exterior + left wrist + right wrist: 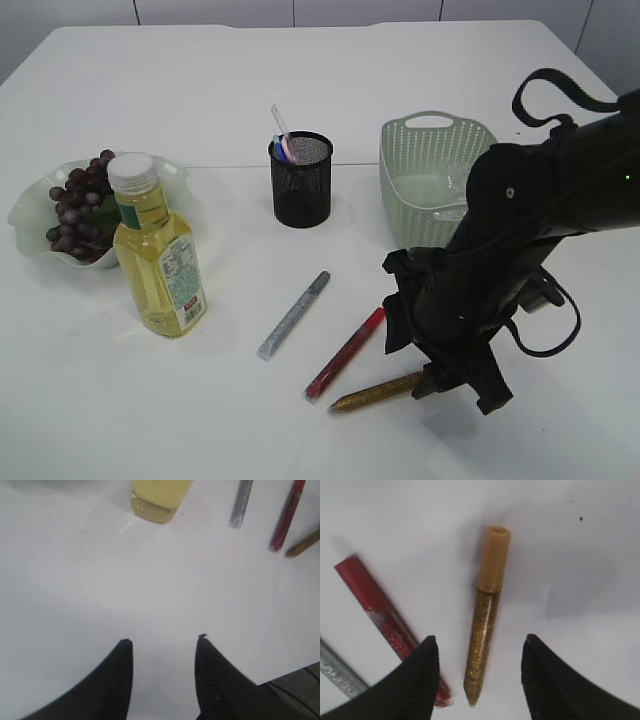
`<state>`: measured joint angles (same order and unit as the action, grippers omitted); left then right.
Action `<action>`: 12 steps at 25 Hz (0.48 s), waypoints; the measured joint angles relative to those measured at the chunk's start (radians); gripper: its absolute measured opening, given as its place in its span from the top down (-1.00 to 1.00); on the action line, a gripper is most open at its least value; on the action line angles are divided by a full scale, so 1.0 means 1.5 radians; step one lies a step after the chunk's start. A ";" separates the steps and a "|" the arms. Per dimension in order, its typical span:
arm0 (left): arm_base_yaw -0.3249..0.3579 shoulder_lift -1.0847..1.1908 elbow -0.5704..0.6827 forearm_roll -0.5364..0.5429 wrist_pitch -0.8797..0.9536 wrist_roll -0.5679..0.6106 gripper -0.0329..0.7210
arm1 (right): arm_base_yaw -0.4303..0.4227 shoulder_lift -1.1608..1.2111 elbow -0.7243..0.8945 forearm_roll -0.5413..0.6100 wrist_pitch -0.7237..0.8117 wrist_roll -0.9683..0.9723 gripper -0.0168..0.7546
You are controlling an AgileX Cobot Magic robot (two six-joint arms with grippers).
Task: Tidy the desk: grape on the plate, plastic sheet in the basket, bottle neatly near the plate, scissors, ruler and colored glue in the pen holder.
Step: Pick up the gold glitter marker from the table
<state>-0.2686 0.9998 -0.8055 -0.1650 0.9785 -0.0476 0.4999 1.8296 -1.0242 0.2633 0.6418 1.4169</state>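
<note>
Perhaps a lab: bare white table, robot arm.

Basket's contents perhaps plastic sheet

A white table is seen; dark purple grapes are held in a pale green plate, yellow liquid in the white-capped bottle, beside silver, red and gold glitter glue tubes, a black mesh pen holder and a mint basket
</note>
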 joint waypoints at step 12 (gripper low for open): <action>0.000 0.000 0.000 -0.001 -0.002 0.000 0.10 | 0.000 0.046 0.000 0.001 -0.041 0.002 -0.06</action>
<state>-0.2686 0.9998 -0.8055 -0.1666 0.9762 -0.0476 0.4999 1.8983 -1.0242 0.2653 0.5802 1.4191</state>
